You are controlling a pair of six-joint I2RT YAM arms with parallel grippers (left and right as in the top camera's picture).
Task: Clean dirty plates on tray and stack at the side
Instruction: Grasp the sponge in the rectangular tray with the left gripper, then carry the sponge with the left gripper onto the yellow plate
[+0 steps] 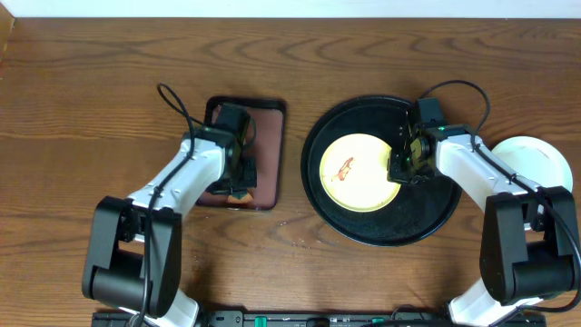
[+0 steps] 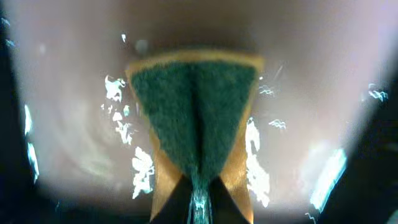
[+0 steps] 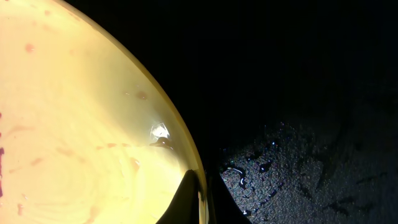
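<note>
A pale yellow plate (image 1: 359,173) with a red-brown smear near its middle lies on the round black tray (image 1: 427,222). My right gripper (image 1: 399,163) is shut on the plate's right rim. In the right wrist view the fingertips (image 3: 202,199) pinch the yellow rim (image 3: 74,124), one finger inside and one outside, over the wet black tray floor (image 3: 298,174). My left gripper (image 1: 238,173) hangs over the rectangular reddish-brown tray. It is shut (image 2: 200,205) on a sponge (image 2: 193,118) with a green scouring face and yellow body, creased down its middle.
The rectangular reddish-brown tray (image 1: 270,145) sits left of the black tray. A pale round plate (image 1: 536,159) rests at the table's right edge, partly behind my right arm. Bare wood lies between and behind the trays.
</note>
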